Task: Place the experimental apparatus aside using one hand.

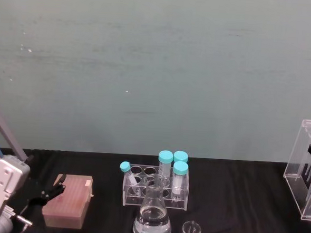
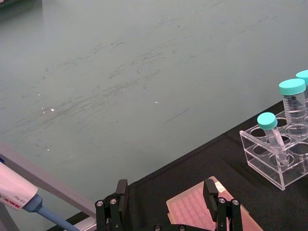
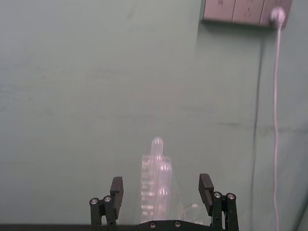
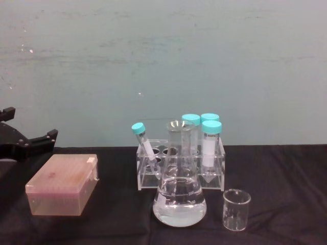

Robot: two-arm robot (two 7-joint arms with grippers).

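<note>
Experimental apparatus here is a few separate clear pieces, so handling differs for each. Nearest the robot, at the front middle of the black table (image 4: pixel 286 168), sits the small glass beaker (image 4: pixel 236 209). It looks empty, so probably very light but slick and breakable; I'd pinch it across the wall near the rim, gently. Just beside it on the robot's left is the conical flask (image 4: pixel 179 196), about a third full of clear liquid. I'd guess it's bottom-heavy and sloshy, so take it by the narrow neck and keep it upright. Behind the flask there's a clear tube rack (image 4: pixel 180 171) with teal-capped tubes (image 4: pixel 211 140), one of them leaning. Off to the left is a pink tip box (image 4: pixel 64 184), and the left gripper (image 2: pixel 165 185) hovers just above and behind it, fingers spread wide with nothing in them. At the table's far right edge stands the tall acrylic stand (image 1: pixel 300 173) with its long test tubes (image 3: pixel 157 144). Stiff and smooth but top-heavy, so it looks tippy; I'd squeeze its flat side walls around mid height, never the tubes. The right gripper (image 3: pixel 161 185) is lined up on it, claw spread apart with the stand ahead in the gap. I can't tell if anything is touching yet. Beyond it all is a plain green wall (image 4: pixel 163 61).
</note>
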